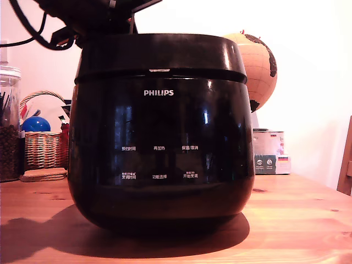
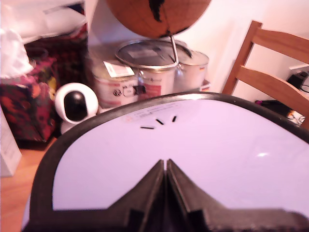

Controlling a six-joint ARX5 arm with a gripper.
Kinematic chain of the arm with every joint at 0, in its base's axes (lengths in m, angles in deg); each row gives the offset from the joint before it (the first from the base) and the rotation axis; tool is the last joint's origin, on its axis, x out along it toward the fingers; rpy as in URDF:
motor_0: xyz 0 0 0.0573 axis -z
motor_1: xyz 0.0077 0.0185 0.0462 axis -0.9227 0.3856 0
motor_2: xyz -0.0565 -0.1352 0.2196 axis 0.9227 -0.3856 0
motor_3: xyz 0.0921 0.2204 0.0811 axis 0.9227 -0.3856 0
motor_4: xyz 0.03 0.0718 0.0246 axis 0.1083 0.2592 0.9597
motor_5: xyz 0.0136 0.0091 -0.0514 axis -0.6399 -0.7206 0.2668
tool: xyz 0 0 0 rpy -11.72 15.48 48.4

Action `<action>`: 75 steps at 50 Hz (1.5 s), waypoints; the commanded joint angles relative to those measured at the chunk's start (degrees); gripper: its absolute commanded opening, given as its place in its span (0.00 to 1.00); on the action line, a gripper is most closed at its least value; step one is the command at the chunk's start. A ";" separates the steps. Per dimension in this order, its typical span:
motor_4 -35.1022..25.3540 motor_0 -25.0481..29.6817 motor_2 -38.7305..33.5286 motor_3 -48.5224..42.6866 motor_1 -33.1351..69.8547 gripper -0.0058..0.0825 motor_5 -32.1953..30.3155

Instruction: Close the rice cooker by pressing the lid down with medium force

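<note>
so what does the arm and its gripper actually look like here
In the wrist view the gripper shows two dark, nearly black fingers with a matte, slightly rough surface, each tapering to a wedge tip. In the exterior view the arm is a dark, blocky silhouette above the rice cooker, with black cables looping off it and a small orange-red patch. No markings can be made out.

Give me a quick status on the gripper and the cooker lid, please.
Gripper shut, tips on the lid. Lid not fully down on the rice cooker, seam shows a slight gap. Nothing in the way.
</note>
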 commanded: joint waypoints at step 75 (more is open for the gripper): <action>-1.62 11.50 -14.47 21.03 1.88 0.04 -7.04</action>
